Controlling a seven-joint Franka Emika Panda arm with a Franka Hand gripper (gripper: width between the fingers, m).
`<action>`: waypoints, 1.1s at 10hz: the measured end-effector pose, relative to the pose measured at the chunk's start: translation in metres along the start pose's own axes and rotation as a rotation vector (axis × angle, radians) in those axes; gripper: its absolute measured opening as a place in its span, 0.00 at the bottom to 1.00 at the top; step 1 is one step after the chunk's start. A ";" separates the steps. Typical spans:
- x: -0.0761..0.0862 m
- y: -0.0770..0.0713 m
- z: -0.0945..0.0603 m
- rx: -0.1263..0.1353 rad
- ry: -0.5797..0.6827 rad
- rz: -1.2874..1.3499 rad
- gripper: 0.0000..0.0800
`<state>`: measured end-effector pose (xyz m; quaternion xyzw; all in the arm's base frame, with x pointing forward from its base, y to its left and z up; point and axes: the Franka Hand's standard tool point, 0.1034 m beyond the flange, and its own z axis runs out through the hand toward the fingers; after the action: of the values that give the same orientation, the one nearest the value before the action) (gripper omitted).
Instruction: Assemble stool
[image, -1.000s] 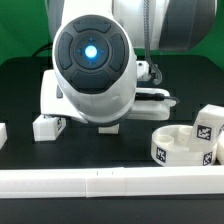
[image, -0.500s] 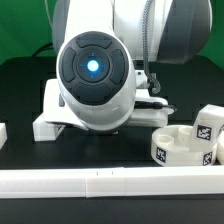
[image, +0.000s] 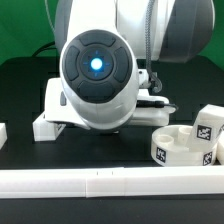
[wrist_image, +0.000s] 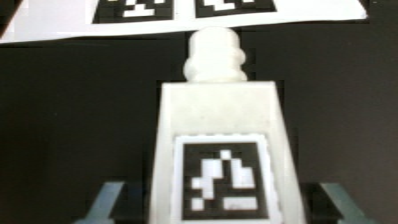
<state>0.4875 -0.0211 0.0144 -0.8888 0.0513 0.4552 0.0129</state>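
In the wrist view a white stool leg (wrist_image: 221, 140) lies flat on the black table, with its tag facing up and its threaded peg (wrist_image: 215, 55) pointing at the marker board (wrist_image: 54, 25). My gripper (wrist_image: 222, 205) is closed on the leg's tagged end. One finger (wrist_image: 111, 200) stands on each side. In the exterior view the arm hides most of this leg (image: 47, 125). The round seat (image: 183, 148) and a second leg (image: 210, 124) sit at that view's right.
A long white border rail (image: 110, 182) runs along the front of the exterior view. A small white piece (image: 3, 133) shows at that view's left edge. The arm's body fills the middle.
The arm has come lower and closer over the leg, and now hides more of it in the exterior view. The seat and the second leg have not moved.
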 end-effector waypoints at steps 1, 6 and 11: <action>-0.004 -0.005 -0.007 -0.006 0.000 -0.007 0.42; -0.043 -0.028 -0.058 -0.070 -0.038 -0.025 0.42; -0.023 -0.034 -0.071 -0.056 0.155 -0.034 0.42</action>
<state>0.5351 0.0099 0.0741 -0.9221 0.0243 0.3862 -0.0081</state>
